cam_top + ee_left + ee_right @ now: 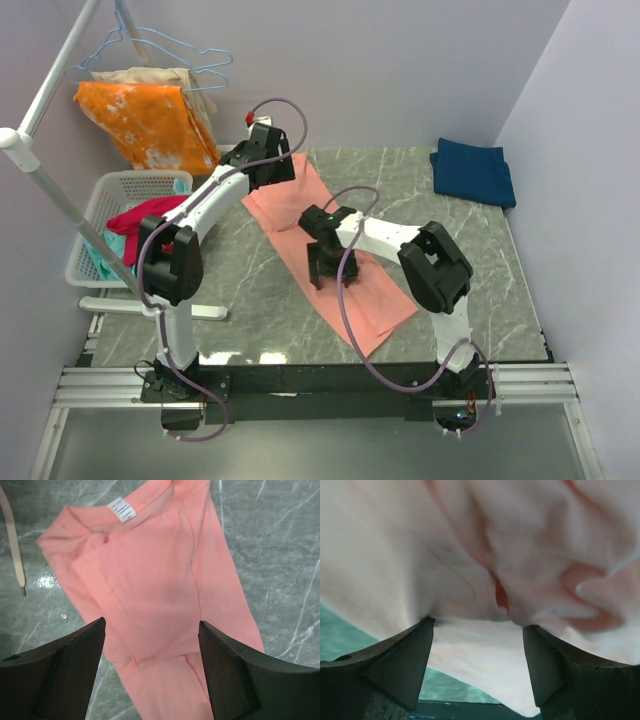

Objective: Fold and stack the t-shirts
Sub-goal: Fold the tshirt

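The marble bench (520, 290) carries the salmon-pink shirt (285, 215), a long folded strip, with the navy shirt (473, 172) folded well apart from it. The left fingers (60, 655) gape empty above its collar. The right fingers (395, 655) are spread at its bunched middle, gripping nothing. Pinch both layers squarely, I'd judge.

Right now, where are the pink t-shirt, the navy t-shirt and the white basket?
pink t-shirt (385, 300), top view, its near flat end.
navy t-shirt (473, 172), top view, middle of the folded pile.
white basket (104, 205), top view, its left lattice wall.
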Tool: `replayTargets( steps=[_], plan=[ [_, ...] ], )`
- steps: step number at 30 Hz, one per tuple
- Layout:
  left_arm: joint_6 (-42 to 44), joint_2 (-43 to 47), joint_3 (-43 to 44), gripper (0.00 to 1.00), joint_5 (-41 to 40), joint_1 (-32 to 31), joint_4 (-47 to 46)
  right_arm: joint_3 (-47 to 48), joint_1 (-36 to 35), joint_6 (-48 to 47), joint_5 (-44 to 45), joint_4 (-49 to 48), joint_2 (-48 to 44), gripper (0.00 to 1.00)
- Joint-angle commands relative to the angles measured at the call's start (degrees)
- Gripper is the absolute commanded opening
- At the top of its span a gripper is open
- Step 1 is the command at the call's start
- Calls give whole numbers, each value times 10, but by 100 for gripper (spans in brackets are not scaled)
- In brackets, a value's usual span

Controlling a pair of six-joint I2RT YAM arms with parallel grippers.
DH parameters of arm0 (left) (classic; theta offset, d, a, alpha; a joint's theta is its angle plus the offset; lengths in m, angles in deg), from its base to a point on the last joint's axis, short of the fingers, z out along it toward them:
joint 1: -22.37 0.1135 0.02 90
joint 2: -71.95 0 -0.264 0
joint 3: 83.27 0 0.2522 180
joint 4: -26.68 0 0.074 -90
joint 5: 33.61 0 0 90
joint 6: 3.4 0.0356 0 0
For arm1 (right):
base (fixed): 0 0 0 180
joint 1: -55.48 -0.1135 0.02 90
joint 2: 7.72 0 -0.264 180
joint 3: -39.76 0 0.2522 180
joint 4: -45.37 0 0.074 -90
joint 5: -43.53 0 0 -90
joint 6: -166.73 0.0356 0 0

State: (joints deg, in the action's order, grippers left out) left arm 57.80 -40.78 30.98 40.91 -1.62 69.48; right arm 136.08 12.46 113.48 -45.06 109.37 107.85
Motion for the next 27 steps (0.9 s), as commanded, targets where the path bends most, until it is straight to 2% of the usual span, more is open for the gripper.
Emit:
replayTargets(
  steps=[1,5,12,16,23,27],
  plan=[
    [-17,1,21,80,-5,4,29,47,-29,20,7,8,0,78],
    [-37,-63,75,80,-4,4,81,43,-31,26,43,16,-59,78],
    [-74,-166,153,76,55,-4,121,37,-29,33,116,54,-140,79],
    [-93,-216,205,75,35,-17,154,16,-22,33,119,50,-151,79],
    [-128,-259,223,74,-2,-29,173,-21,-3,34,106,26,-154,79],
    [-90,-310,279,73,5,-41,171,-41,12,23,96,7,-141,79]
  ],
)
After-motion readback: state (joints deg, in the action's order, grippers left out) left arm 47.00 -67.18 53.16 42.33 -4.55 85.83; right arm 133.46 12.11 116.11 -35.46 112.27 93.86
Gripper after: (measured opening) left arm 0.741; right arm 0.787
